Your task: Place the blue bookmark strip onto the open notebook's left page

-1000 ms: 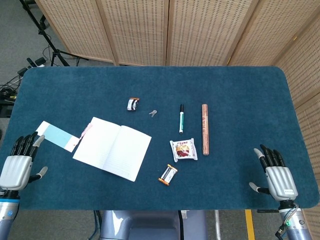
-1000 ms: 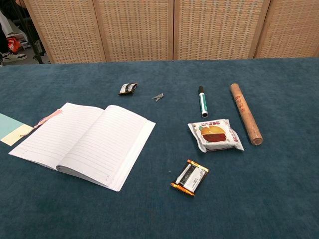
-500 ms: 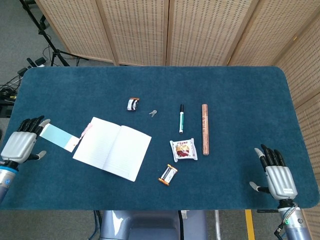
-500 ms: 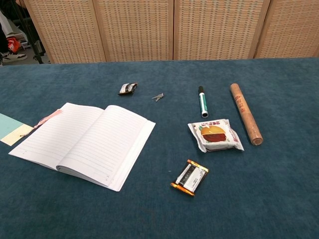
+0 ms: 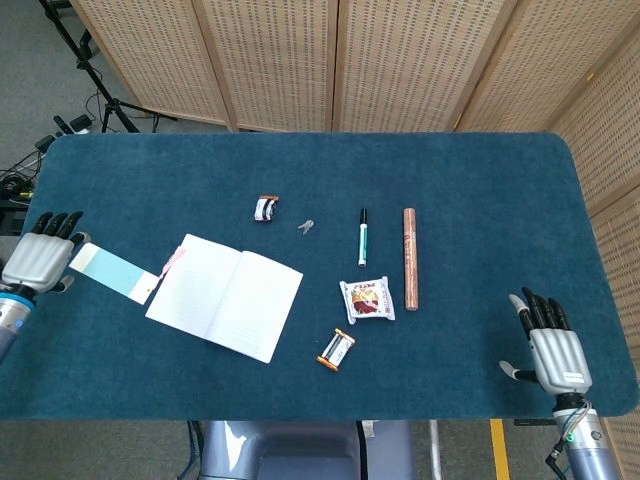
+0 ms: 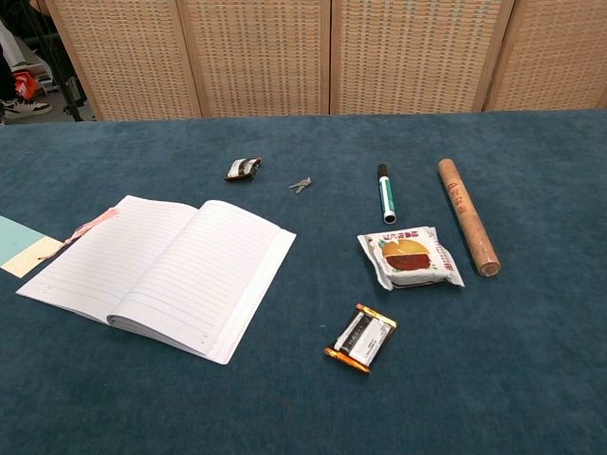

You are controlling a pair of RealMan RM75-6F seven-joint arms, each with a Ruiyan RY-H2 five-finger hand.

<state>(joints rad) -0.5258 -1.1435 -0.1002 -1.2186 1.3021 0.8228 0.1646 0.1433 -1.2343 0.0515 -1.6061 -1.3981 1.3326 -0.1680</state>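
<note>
Bookmark [image 5: 110, 273] flat on the table [image 5: 480, 190], at 9 o'clock from the open notebook [image 5: 224, 296] — its near end just beside the left page. Left hand [image 5: 38, 261] at the strip's far end, fingers [image 5: 58, 223] slightly apart, seemingly holding nothing. Right hand [image 5: 555, 350] at table's 4 o'clock edge — fingers spread, empty.

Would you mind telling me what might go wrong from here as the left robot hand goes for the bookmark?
The blue bookmark strip lies flat on the table's cloth, so the left robot hand, now at the strip's outer end, may struggle to lift the thin edge and could crease it. The strip's near end sits against the open notebook, so a sliding push might nudge the notebook or tuck the strip under its left page.
</note>
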